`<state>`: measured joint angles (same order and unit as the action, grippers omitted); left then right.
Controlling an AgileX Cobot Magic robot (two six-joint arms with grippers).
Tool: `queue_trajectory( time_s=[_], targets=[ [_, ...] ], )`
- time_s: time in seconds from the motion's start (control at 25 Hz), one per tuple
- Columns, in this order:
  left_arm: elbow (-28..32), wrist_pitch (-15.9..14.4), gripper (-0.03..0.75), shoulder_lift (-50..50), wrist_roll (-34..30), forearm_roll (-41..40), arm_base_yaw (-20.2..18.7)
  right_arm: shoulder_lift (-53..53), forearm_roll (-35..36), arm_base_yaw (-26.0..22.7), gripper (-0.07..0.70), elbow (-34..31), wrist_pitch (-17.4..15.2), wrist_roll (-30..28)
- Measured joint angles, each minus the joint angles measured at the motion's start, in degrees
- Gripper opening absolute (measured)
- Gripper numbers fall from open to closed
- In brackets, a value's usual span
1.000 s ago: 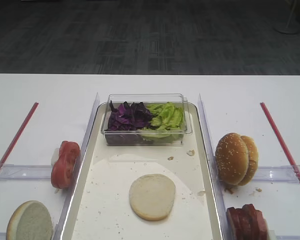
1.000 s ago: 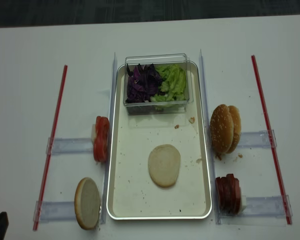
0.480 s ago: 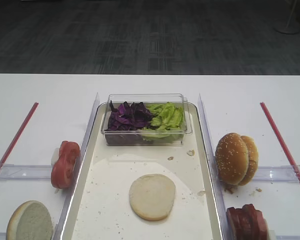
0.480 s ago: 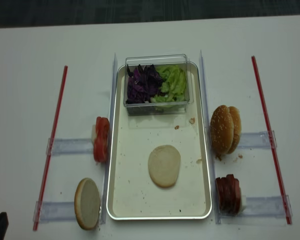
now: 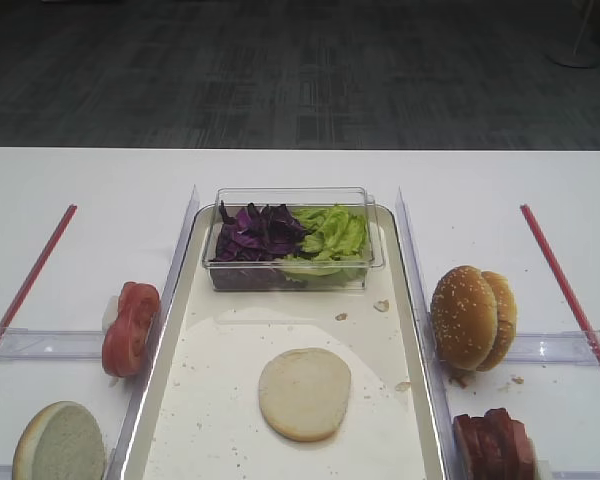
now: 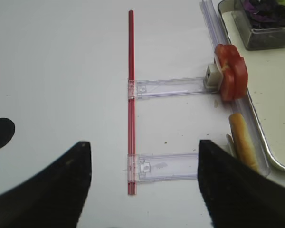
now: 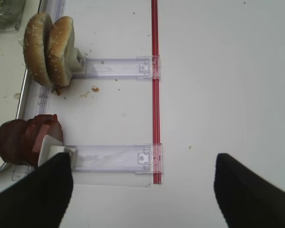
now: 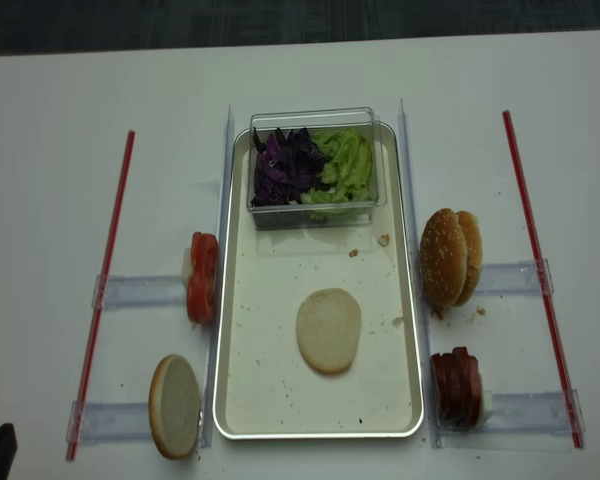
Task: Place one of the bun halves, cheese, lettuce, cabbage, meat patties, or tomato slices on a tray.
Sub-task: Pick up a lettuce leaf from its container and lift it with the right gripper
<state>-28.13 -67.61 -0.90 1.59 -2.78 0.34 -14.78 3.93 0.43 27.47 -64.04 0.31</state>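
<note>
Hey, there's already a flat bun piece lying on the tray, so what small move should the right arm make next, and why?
Probably swing the right gripper left and down toward the meat patties. Its fingers are spread wide and hold nothing, the patties stand just beside its left finger, and the tray so far holds only one flat bun half and the clear bin of cabbage and lettuce.

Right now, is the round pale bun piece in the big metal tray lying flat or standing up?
Flat. The round pale bun piece lies cut face up on the big metal tray floor.
</note>
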Motion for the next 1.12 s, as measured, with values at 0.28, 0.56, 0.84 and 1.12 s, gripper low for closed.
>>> queue_trajectory(
  time_s=[0.28, 0.56, 0.84, 1.12],
  targets=[
    [0.0, 0.0, 0.440, 0.0, 0.0, 0.0, 0.0, -6.9, 0.6, 0.0, 0.624, 0.0, 0.1, 0.1],
    [0.0, 0.0, 0.440, 0.0, 0.0, 0.0, 0.0, -14.6, 0.6, 0.0, 0.624, 3.7, 0.1, 0.1],
    [0.0, 0.0, 0.440, 0.0, 0.0, 0.0, 0.0, -24.7, 0.5, 0.0, 0.624, 7.1, -0.5, 0.1],
    [0.0, 0.0, 0.440, 0.0, 0.0, 0.0, 0.0, -32.6, -0.6, 0.0, 0.624, 7.5, -0.4, 0.1]
  ],
)
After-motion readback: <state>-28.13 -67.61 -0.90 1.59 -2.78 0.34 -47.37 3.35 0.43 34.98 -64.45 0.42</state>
